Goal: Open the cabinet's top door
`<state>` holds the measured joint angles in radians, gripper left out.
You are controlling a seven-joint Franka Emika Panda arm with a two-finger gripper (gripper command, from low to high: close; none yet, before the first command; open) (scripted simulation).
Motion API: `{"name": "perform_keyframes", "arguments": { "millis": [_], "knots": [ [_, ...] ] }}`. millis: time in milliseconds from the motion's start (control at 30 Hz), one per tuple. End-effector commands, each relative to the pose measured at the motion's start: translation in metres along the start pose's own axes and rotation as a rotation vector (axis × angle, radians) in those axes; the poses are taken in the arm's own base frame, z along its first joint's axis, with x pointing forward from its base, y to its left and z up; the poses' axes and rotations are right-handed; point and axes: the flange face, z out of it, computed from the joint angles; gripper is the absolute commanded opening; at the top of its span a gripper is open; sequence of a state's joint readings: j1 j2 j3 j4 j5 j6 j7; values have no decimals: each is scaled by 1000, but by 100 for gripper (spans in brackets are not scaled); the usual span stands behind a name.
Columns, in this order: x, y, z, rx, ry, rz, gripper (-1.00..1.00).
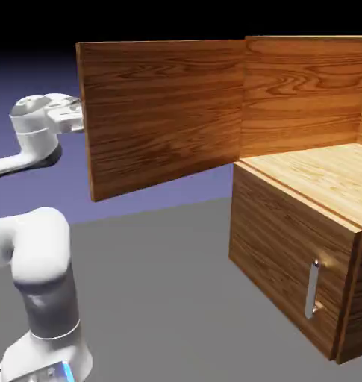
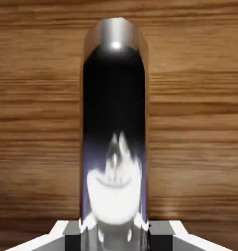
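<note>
While the top door (image 1: 165, 116) of the cabinet (image 1: 303, 224) stands swung wide open in the exterior view, the arm's hand meets its far edge. From the hand view, the end effector (image 2: 116, 235) is clenched around the door's silver handle (image 2: 116, 122) against wood grain.

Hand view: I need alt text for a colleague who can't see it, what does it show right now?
A shiny silver bar handle fills the middle of the frame, running up from between the gripper tips at the bottom edge, which are shut on it. Behind it is the top door, reddish-brown wood grain filling the rest.
</note>
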<state>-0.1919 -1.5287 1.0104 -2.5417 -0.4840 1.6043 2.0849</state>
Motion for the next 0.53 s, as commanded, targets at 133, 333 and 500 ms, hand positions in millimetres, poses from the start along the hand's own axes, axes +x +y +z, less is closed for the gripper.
{"name": "perform_keyframes", "arguments": {
  "millis": [133,333,500],
  "knots": [
    [-9,-11,-37,-56,65,3,-100],
    [-27,-28,-86,-140,149,3,-100],
    [-43,-44,-122,-204,213,4,-100]
  ]
}}
